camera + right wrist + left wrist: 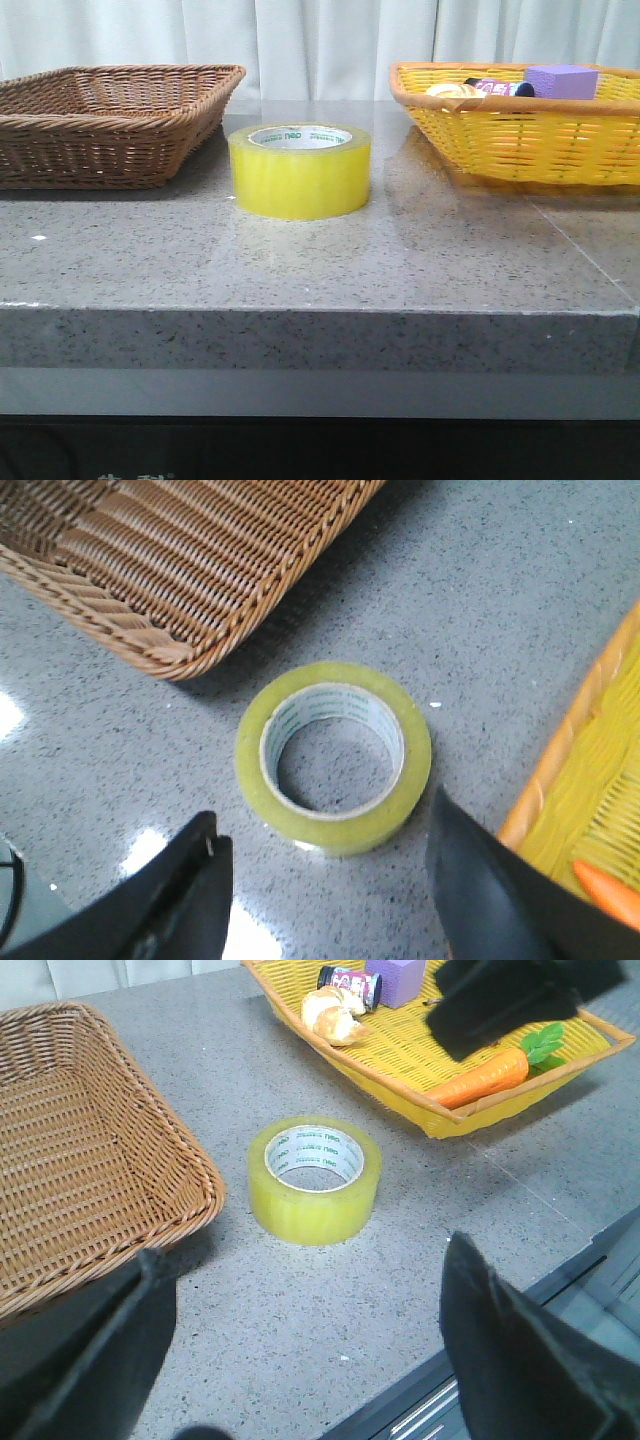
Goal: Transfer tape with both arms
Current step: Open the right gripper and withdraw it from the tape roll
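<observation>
Front view: tape untouched on table centre, baskets at 10 and 2 o'clock; both grippers spread apart, transfer unstarted.

A staged test bench, like a lab set-up made to look homely: a speckled grey stone worktop stands before a plain pale curtain, with a brown wicker basket and a yellow basket holding a toy carrot and a purple block.
</observation>
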Robot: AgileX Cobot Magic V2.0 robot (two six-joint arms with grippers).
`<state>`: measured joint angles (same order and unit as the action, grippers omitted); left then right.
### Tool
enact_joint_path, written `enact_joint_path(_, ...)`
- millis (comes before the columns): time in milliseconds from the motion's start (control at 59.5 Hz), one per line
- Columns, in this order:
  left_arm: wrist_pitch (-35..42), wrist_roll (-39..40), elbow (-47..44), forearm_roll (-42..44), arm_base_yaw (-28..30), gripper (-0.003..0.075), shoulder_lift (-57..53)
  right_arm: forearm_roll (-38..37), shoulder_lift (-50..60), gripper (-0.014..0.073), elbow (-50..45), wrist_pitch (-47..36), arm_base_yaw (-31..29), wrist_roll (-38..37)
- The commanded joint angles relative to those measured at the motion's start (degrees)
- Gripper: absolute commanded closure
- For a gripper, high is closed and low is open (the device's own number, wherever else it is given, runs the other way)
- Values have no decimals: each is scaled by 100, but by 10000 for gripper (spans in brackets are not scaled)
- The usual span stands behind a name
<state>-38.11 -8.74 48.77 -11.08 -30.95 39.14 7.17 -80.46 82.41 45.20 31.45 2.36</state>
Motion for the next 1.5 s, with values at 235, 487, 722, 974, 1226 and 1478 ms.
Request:
enact_joint_path(235, 478, 8, 199, -103, -44, 178, 27, 210, 1829, 139, -1843, -1030, -179, -132)
enact_joint_path(487, 635, 8, 199, -103, -44, 178, 27, 191, 2791, 139, -2788, -1161, -179, -132)
enact_joint_path(722, 645, 8, 224, -103, -44, 178, 217, 161, 3430, 139, -3356, -1458, -179, -132)
enact_joint_path(974, -238, -942, 1014, -103, -44, 178, 1222, 159, 3526, 139, -3368, -1458, -179, -132)
enact_joint_path(1226, -802, -2798, 1956, -185, -44, 178, 2491, 159, 3526, 139, -3368, -1458, -179, -132)
enact_joint_path(1478, -1495, -3823, 2955, -297, -44, 178, 3725, 159, 3526, 139, -3368, -1458, -179, -132)
